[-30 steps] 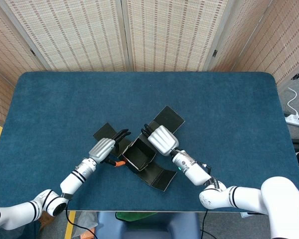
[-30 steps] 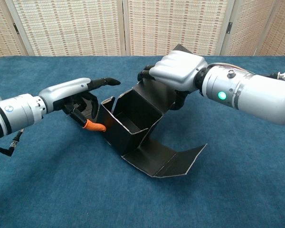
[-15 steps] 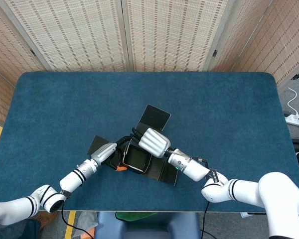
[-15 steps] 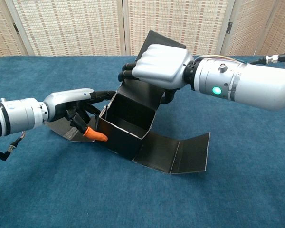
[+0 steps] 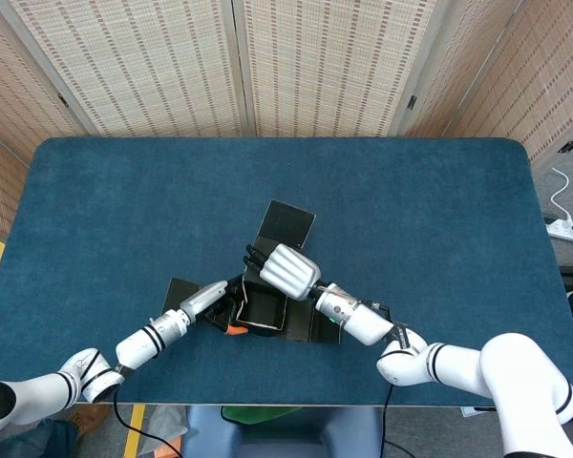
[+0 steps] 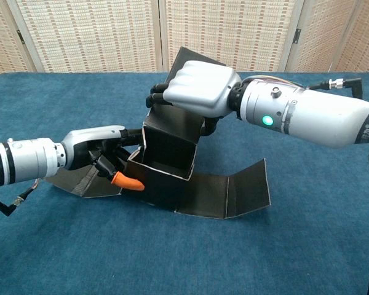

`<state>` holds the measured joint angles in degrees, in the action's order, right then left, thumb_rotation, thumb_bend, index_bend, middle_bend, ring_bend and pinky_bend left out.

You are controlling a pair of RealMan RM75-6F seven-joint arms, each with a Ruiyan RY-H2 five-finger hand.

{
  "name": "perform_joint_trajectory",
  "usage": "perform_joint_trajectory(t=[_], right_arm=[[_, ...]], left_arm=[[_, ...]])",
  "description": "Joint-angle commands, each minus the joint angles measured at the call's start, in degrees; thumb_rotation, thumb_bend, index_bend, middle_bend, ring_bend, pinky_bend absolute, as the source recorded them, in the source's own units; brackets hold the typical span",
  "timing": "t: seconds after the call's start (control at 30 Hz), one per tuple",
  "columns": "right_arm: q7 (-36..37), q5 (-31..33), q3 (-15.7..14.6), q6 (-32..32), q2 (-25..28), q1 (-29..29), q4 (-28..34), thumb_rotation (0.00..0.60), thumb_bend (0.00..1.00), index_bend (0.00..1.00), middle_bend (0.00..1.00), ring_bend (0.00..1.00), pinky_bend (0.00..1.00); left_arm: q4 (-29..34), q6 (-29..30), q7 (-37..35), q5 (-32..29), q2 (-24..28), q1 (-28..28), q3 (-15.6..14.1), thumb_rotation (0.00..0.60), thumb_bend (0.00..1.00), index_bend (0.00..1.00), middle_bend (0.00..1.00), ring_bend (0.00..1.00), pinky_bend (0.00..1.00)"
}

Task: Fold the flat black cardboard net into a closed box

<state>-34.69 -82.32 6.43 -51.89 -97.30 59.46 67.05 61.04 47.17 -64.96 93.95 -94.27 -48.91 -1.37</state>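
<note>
Cardboard net [image 6: 172, 153] rear wall behind right robot hand [image 6: 197, 91]

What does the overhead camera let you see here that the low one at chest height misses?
Only the head view shows the whole blue table, the white power strip off its edge, and straight down into the box. Only the chest view shows the green light on the right wrist. Both show the left hand, the right hand and the half-folded black box.
</note>
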Motion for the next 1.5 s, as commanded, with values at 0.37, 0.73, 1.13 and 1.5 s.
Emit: perform_joint_trajectory(t=[0.37,0.73,1.13,1.5], right_arm=[[-1.2,4.1,1.8,-1.4,3.9,-3.4,7.2,0.6,0.01,0.0,0.0,0.68,1.0],[16.7,-2.9,1.0,-17.7,16.9,-14.1,22.6,0.6,0.05,0.0,0.0,0.68,1.0],[38.5,-5.8,-2.1,-32.4,21.5,-27.7,21.3,0.6,0.06,0.0,0.0,0.69,1.0],[55.8,-8.2,-0.7,-38.5,15.1,-31.9,14.6,0.6,0.11,0.0,0.08,0.72,1.0]], left_arm=[[-0.5,3.0,-7.1,0.8,0.8,-0.5,-2.6,0.6,0.22,0.22,0.22,0.58,0.89],[2.3,6.4,-16.9,0.3,5.1,0.5,-3.5,0.6,0.22,0.26,0.27,0.58,0.89],[6.1,11.4,-35.5,0.6,10.0,0.3,-2.9,0.6,0.22,0.28,0.29,0.58,0.89],[12.4,10.0,-51.6,-3.9,13.8,-0.4,0.1,0.6,0.22,0.28,0.29,0.58,0.89]])
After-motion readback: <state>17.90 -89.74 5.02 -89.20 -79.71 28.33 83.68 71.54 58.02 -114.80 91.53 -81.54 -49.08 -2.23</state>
